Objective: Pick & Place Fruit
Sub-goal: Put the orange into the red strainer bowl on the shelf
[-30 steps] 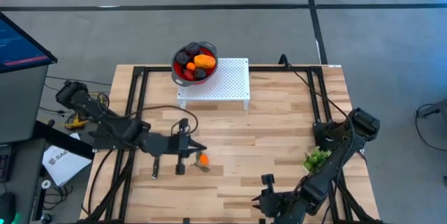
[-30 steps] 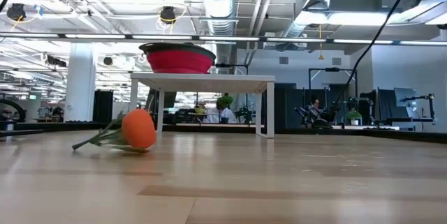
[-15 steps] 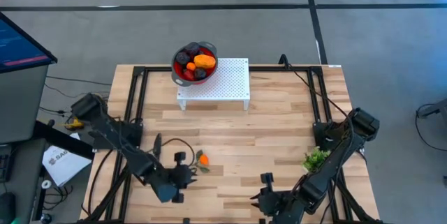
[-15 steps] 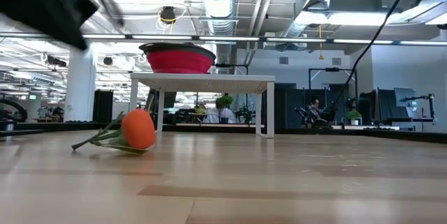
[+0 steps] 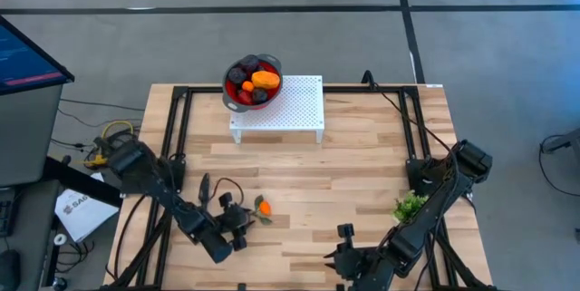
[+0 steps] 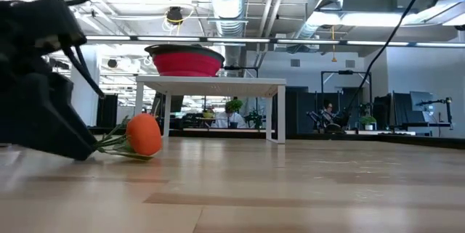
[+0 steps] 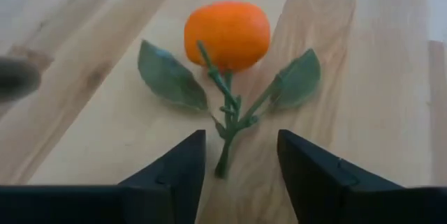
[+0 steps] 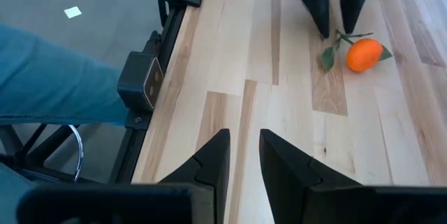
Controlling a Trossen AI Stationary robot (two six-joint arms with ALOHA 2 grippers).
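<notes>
One orange (image 7: pixel 228 34) with stem and leaves lies on the table (image 5: pixel 362 173), apart from the fruit in the bowl (image 5: pixel 252 80) | left gripper (image 7: pixel 241 155): low by the stem end, jaws parted, holding nothing | right gripper (image 8: pixel 243 155): near edge, jaws slightly apart, empty

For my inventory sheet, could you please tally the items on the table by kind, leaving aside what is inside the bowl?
Orange with leaves: 1
Green sprig: 1
Red bowl: 1
White stand: 1
Total: 4
</notes>
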